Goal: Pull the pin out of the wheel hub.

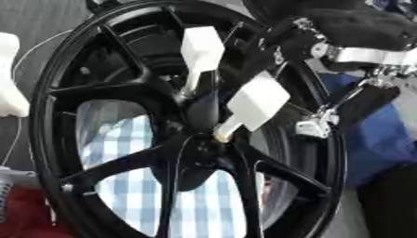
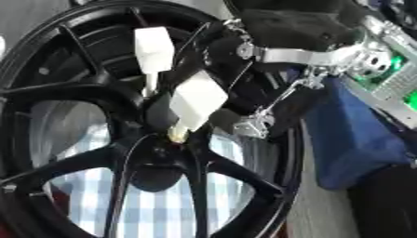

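Standing in black wheel hub (image 1: 191, 153), two white pins (image 1: 254, 104), right hand (image 2: 260, 122) near

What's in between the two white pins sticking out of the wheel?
In the left eye view, black wheel shows between the upper pin and the lower pin: a dark spoke and the hub, with a black finger of the right hand over it.

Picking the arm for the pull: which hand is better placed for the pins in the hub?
Right. The right hand is already at the wheel rim beside the two white pins in the hub. The left hand shows in neither view.
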Motion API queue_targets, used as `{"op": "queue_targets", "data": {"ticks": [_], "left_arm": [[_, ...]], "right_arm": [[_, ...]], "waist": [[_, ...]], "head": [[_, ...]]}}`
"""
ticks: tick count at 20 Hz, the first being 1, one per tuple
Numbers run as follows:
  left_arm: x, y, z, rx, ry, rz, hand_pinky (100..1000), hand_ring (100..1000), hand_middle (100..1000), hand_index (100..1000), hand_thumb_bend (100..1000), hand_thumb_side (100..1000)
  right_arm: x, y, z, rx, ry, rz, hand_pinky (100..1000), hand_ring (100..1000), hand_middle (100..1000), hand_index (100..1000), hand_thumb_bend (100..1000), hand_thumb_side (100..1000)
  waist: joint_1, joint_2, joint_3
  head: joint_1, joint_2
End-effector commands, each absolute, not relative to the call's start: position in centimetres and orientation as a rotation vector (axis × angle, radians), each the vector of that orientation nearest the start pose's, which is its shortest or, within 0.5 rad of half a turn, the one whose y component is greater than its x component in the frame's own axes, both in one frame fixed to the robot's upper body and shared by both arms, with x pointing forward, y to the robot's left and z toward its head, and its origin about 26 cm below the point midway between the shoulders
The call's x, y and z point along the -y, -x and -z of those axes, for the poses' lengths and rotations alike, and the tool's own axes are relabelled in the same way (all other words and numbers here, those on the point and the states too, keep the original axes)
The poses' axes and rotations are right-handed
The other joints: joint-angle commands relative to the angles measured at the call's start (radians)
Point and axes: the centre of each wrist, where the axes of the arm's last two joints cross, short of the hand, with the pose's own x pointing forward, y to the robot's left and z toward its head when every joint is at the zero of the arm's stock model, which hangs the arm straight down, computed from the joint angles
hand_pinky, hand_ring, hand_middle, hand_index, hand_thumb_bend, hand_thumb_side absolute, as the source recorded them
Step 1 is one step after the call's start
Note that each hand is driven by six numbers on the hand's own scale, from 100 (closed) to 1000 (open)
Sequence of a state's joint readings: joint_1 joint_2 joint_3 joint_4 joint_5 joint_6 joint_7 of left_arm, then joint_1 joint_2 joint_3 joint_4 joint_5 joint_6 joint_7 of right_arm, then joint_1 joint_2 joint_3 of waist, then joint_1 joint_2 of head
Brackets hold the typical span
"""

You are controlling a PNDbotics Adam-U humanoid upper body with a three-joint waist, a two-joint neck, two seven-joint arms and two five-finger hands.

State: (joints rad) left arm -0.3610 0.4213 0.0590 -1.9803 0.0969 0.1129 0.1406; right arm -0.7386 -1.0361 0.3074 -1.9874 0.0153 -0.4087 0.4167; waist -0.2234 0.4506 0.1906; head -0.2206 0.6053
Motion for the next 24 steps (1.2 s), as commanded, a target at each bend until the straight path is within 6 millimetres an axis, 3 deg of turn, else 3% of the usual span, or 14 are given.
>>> {"op": "queue_targets", "data": {"ticks": [1, 7, 12, 16, 19, 21, 22, 24], "left_arm": [[-28.5, -30.2, -23.5, 2.259, -0.281, 0.200, 537, 625, 609, 728, 100, 782], [-29.1, -30.0, -23.0, 2.245, -0.308, 0.163, 537, 624, 609, 728, 100, 777], [-29.9, -29.7, -22.4, 2.234, -0.352, 0.101, 536, 626, 609, 728, 100, 772], [-30.3, -29.6, -22.2, 2.230, -0.376, 0.067, 536, 627, 609, 729, 100, 770], [-30.5, -29.5, -22.0, 2.227, -0.388, 0.048, 536, 627, 610, 729, 100, 768], [-30.6, -29.5, -22.1, 2.231, -0.393, 0.040, 536, 627, 609, 729, 100, 768], [-30.6, -29.5, -22.1, 2.234, -0.396, 0.035, 535, 627, 609, 729, 100, 767], [-30.6, -29.5, -22.2, 2.239, -0.394, 0.033, 535, 627, 609, 729, 100, 767]], "right_arm": [[26.4, -28.7, -35.6, -2.403, -0.453, 2.148, 833, 680, 240, 350, 100, 212], [29.9, -28.3, -36.0, -2.652, -0.564, 2.047, 837, 679, 224, 345, 100, 198], [34.9, -29.1, -35.3, -2.991, -0.757, 1.889, 834, 676, 219, 346, 100, 212], [39.3, -29.8, -33.2, -3.304, -0.893, 1.633, 831, 676, 237, 363, 100, 240], [42.7, -30.0, -30.3, -3.518, -1.073, 1.384, 833, 702, 315, 435, 100, 245], [44.9, -29.8, -28.0, -3.620, -1.228, 1.215, 846, 762, 466, 582, 100, 218], [46.0, -29.6, -26.7, -3.668, -1.320, 1.124, 856, 806, 589, 693, 100, 212], [48.2, -28.9, -23.9, -3.751, -1.529, 0.925, 865, 850, 680, 769, 100, 222]], "waist": [[0.017, -0.035, -0.010], [0.056, -0.049, -0.065], [0.101, -0.060, -0.137], [0.128, -0.070, -0.185], [0.142, -0.075, -0.206], [0.148, -0.072, -0.212], [0.151, -0.070, -0.214], [0.154, -0.067, -0.207]], "head": [[0.001, 0.003], [0.048, 0.016], [0.121, 0.009], [0.167, 0.009], [0.195, 0.009], [0.206, 0.007], [0.211, 0.005], [0.209, 0.003]]}}
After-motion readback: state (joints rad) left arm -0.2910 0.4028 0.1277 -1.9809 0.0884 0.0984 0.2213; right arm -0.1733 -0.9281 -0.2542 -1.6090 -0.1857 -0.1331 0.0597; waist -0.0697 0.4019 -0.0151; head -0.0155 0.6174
